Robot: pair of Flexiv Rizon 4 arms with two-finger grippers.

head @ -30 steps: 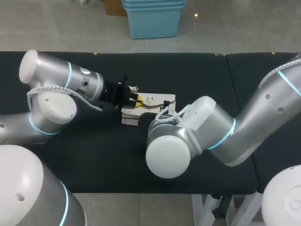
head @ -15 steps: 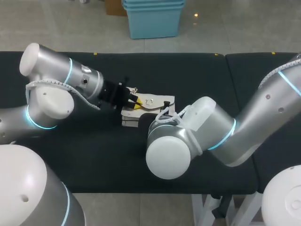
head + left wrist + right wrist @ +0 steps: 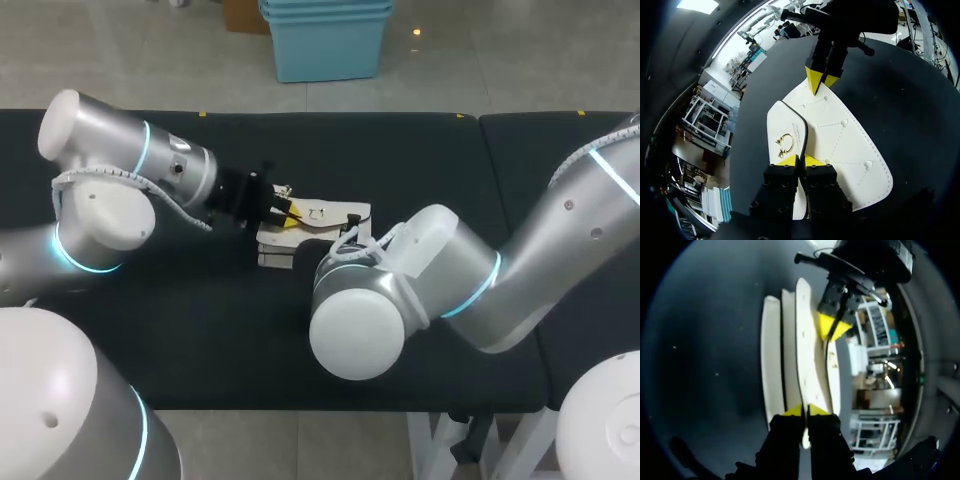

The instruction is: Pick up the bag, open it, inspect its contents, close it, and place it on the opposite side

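Table (image 3: 200,330): black, white bag (image 3: 325,212) lying flat mid-table.
Left claw (image 3: 800,161): pinched on the flap (image 3: 782,122) edge.
Right claw (image 3: 805,411): clamped on the bag's opposite edge.
Opening: I'd peel slowly, with the right claw anchoring.

No words, numbers or labels can be read in any view. The white bag (image 3: 845,145) bears only a small gold clasp (image 3: 785,144) on its flap, a looped metal ornament rather than lettering. If there is any fine print near it, it is too small to make out.
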